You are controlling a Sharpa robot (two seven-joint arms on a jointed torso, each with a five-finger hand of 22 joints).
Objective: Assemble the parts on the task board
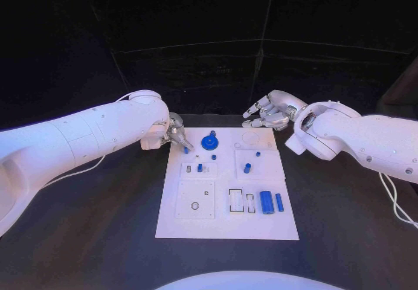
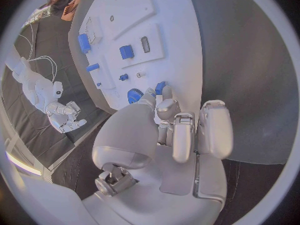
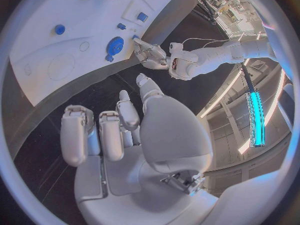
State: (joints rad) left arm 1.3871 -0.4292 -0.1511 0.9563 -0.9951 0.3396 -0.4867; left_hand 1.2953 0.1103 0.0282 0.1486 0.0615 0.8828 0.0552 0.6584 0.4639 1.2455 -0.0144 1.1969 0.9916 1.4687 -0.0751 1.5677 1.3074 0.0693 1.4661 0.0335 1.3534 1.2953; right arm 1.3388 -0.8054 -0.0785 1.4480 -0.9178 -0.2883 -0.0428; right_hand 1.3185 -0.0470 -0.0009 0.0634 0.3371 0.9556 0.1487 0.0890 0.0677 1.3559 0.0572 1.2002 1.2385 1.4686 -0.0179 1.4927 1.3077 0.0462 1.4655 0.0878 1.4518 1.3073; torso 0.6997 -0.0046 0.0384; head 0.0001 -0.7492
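Pinching a small blue peg (image 1: 185,150), the left hand (image 1: 171,135) rests at the flat white board (image 1: 228,226). One round toothed gear (image 1: 210,142) sits nearby. The right hand (image 1: 271,113) hovers empty, fingers loosely curled.

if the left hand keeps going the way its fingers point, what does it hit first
Probably the small blue part at the task board's far left corner: the left hand's fingertips already sit at it, seemingly touching. Beyond lies the blue gear. Depth is unclear, so contact isn't certain.
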